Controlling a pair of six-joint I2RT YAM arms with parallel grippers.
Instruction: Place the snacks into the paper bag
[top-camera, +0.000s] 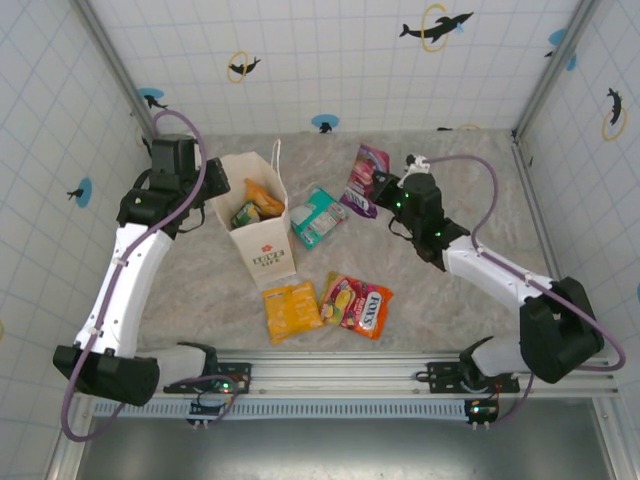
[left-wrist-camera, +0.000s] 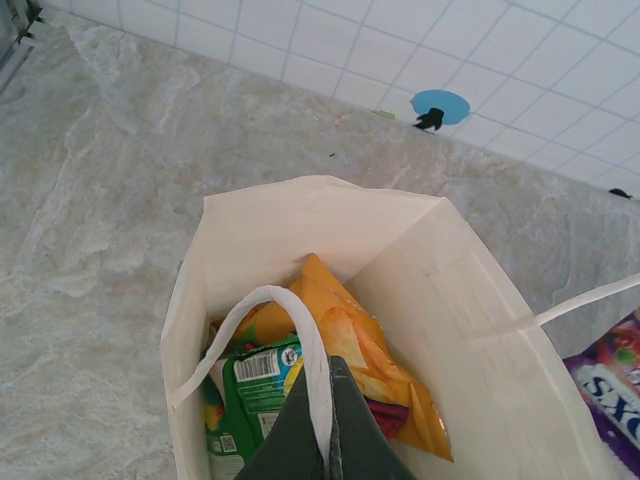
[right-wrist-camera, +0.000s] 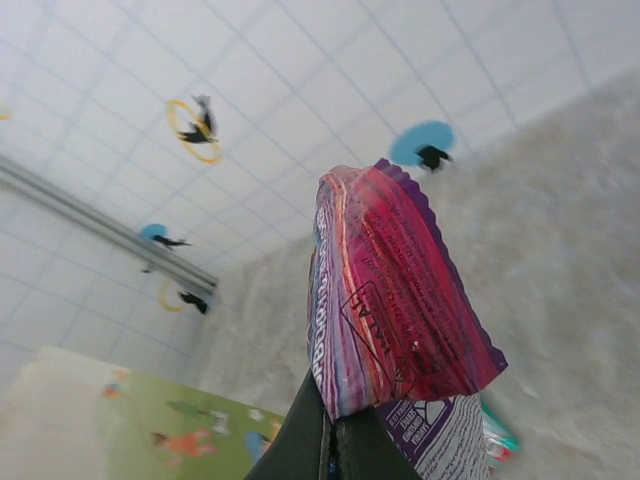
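Matt white paper bag (top-camera: 265, 245), glossy plastic snacks (top-camera: 357, 305), marbled matt table (top-camera: 450, 320)

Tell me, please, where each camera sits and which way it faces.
Top external: above and behind the arms, facing down on the table; both arms show.
Left wrist: looks down into the paper bag; left gripper pinches its handle.
Right wrist: faces the tiled wall; right gripper clamps the purple packet.
Shared: top and left-wrist views show the bag.

MOUTH: you have open room above the packets in the paper bag (top-camera: 266, 255) | BLOCKED: handle (left-wrist-camera: 298, 318) and left gripper (left-wrist-camera: 328, 432) overhang its left rim | WORKTOP: teal packet (top-camera: 318, 216) just right of bag
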